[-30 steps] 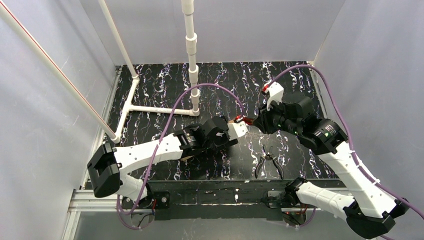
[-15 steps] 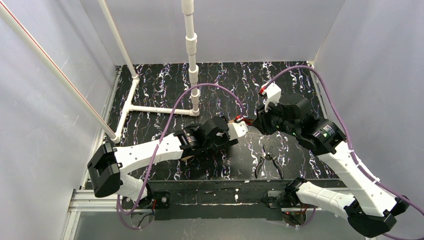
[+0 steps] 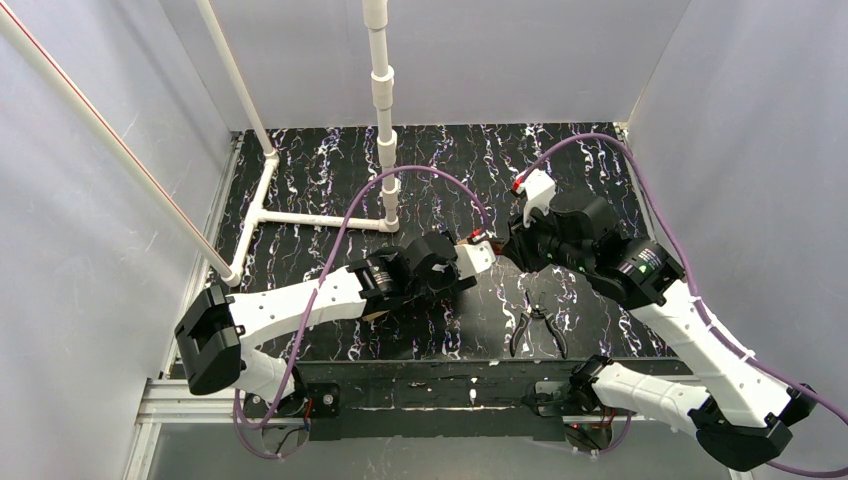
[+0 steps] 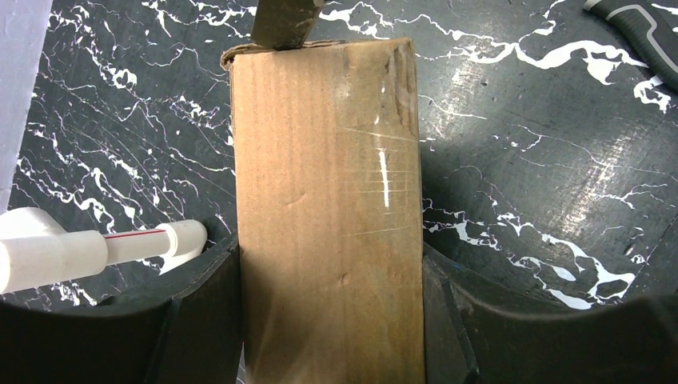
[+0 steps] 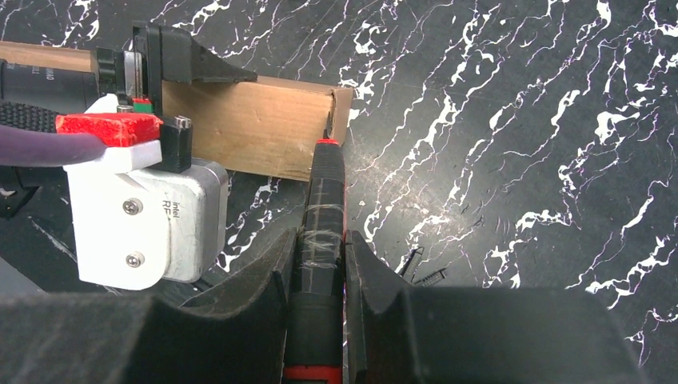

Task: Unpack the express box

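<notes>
The express box (image 4: 328, 200) is a long plain brown cardboard box held up above the black marbled table. In the top view it is almost wholly hidden under my left gripper (image 3: 440, 270). My left gripper (image 4: 328, 308) is shut on the box, one finger on each long side. My right gripper (image 5: 320, 268) is shut on a black tool with red parts (image 5: 324, 192). The tool's tip touches the far end of the box (image 5: 256, 128), and shows at that edge in the left wrist view (image 4: 284, 20). My right gripper (image 3: 520, 250) sits just right of the left one.
Black-handled pliers (image 3: 537, 328) lie on the table near the front edge, right of centre; one handle shows in the left wrist view (image 4: 640, 32). A white pipe frame (image 3: 385, 100) stands at the back left. The pliers' jaws show by the right gripper.
My right arm has shifted slightly left toward the end of the box with the tool in it. The left arm and the box have not moved.
</notes>
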